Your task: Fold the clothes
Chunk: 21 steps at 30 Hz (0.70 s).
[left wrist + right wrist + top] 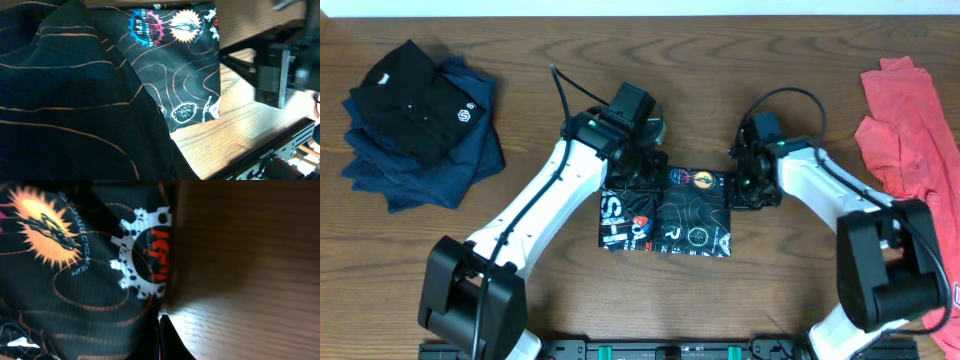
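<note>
The black jersey [670, 215] lies folded into a small rectangle at the table's middle, patches and white lettering facing up. My left gripper [638, 170] is above the middle of its far edge, holding part of it up. In the left wrist view the jersey [180, 65] drapes close over the camera and hides the jaws. My right gripper [738, 185] is at the jersey's far right corner. In the right wrist view its fingers [161, 330] are pressed together on the jersey's edge [75, 280], beside a white gear patch.
A pile of dark blue clothes with a black polo [420, 120] on top lies at the far left. A coral-red shirt [910, 120] lies at the right edge. A black rail [640, 350] runs along the front edge.
</note>
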Each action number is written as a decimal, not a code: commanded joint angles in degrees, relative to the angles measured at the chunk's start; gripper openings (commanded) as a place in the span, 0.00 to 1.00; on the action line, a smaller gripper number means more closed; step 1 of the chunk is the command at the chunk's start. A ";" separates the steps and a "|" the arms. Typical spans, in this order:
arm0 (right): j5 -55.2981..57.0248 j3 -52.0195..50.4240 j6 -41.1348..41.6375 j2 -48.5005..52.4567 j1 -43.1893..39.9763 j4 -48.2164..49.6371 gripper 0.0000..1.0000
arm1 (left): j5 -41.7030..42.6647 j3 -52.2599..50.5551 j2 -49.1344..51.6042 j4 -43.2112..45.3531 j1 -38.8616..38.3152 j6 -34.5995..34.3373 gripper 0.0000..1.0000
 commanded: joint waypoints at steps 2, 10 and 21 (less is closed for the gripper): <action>-1.20 -0.28 1.31 2.36 1.36 0.48 0.01 | 0.17 1.84 0.46 0.85 -1.38 0.35 0.07; -1.20 -0.28 1.31 2.38 1.36 0.44 0.01 | -0.28 1.81 0.46 3.13 -3.72 0.48 0.07; -1.20 -0.28 1.29 2.38 1.36 0.35 0.01 | -3.61 1.81 0.48 5.25 -7.58 0.24 0.11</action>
